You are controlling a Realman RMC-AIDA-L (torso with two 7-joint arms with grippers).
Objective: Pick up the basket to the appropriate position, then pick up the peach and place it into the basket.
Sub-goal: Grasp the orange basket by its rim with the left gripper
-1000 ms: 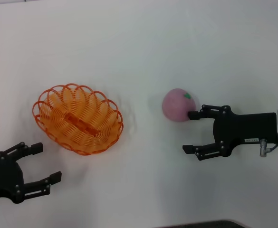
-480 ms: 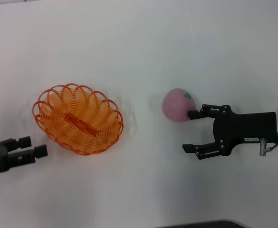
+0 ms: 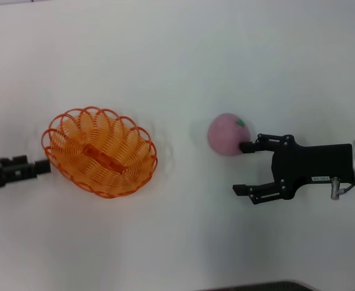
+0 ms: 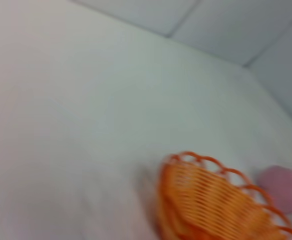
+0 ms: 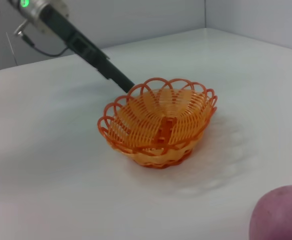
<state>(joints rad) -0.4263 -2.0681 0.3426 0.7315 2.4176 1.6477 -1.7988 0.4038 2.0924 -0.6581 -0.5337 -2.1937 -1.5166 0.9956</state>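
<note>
Left gripper (image 3: 42, 166) has swung up from the near-left corner, fingers still wide open, tips touching the left rim of the oval orange wire-loop basket (image 3: 99, 151), nothing held. Right gripper (image 3: 244, 168) unmoved, spread wide, far fingertip against the round matte pink peach (image 3: 227, 133), right of the basket on the white table (image 3: 177, 60)

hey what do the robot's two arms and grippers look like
Both are matte black. The right gripper has slim linkage fingers with small silver pivot screws, a tiny white label, a thin cable, and a silver ribbed wrist cuff. The left gripper looks the same black, with a green light near its wrist.
</note>
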